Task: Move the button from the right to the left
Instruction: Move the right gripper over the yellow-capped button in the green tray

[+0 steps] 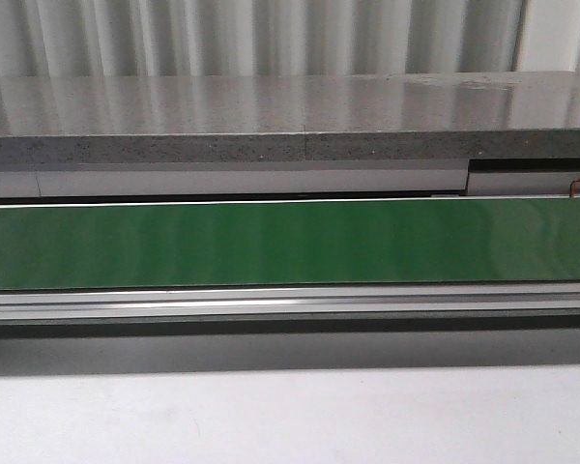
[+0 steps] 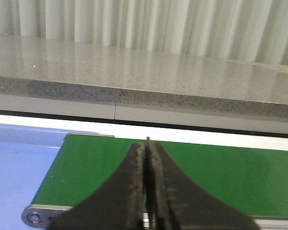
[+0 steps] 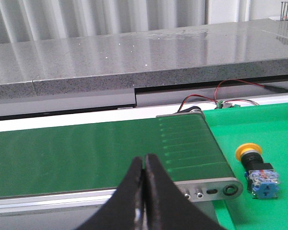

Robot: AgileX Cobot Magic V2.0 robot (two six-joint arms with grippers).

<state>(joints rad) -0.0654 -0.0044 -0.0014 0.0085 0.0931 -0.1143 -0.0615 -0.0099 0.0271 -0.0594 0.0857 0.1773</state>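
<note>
The button (image 3: 257,170) shows only in the right wrist view. It lies on a bright green mat (image 3: 273,129) beside the end of the conveyor, with a yellow cap, black collar and blue-and-clear body. My right gripper (image 3: 145,159) is shut and empty, over the near edge of the green belt (image 3: 86,153), well apart from the button. My left gripper (image 2: 146,143) is shut and empty above the belt (image 2: 96,167) near its other end. Neither gripper shows in the front view, nor does the button.
The green conveyor belt (image 1: 290,242) runs across the front view, with a metal rail (image 1: 290,302) along its near side. A grey stone ledge (image 1: 271,126) lies behind it. A blue surface (image 2: 19,163) lies past the belt's end. Red and black wires (image 3: 216,93) sit near the mat.
</note>
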